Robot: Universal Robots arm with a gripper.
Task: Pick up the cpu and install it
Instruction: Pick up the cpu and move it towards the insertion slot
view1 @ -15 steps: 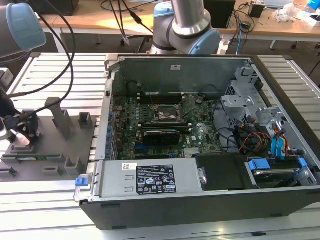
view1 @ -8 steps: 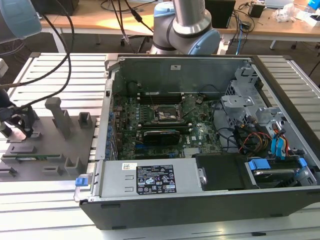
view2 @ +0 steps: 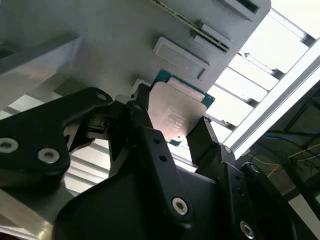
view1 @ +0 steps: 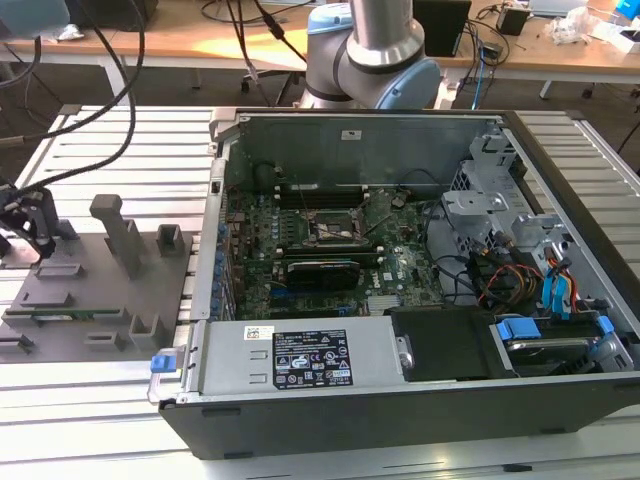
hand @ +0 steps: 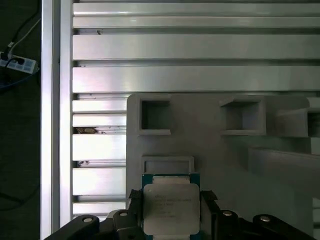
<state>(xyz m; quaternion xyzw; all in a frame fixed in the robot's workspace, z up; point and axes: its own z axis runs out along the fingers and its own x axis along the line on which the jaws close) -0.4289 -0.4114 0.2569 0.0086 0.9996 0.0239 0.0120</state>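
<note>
The cpu (view2: 176,111) is a small square chip with a silvery top and a green rim. It sits between the black fingers of my gripper (view2: 172,122), which touch its two opposite edges. In the first wrist view the cpu (hand: 171,205) is just over the grey fixture plate (hand: 215,155), beside a shallow rectangular pocket. In the exterior view my gripper (view1: 38,240) is at the far left, over the back-left part of the fixture plate (view1: 95,295). The dark square socket (view1: 335,228) lies on the motherboard inside the open computer case (view1: 300,365).
Upright grey posts (view1: 120,235) and small holders rise from the fixture plate. The slatted aluminium table (view1: 110,150) has an edge rail with floor and cables beyond it (hand: 15,65). The case holds a long black card (view1: 322,270), drive cages and cables at the exterior view's right.
</note>
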